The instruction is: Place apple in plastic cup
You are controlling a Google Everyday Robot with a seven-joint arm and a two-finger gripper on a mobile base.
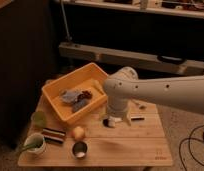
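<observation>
The apple (78, 133), small, round and yellow-orange, sits on the wooden table (140, 145) near the front, just above the shiny metal cup (80, 149). The pale green plastic cup (39, 119) stands at the table's left edge, left of the apple. My gripper (116, 120) hangs well above the table's middle, to the right of the apple and apart from it. It holds nothing that I can see.
A yellow bin (75, 92) with a few items sits at the back left. A white cup with green inside and a utensil (34, 144) stands at the front left. A dark striped bar (54, 135) lies beside it. A small dark item (137, 119) lies right of the gripper.
</observation>
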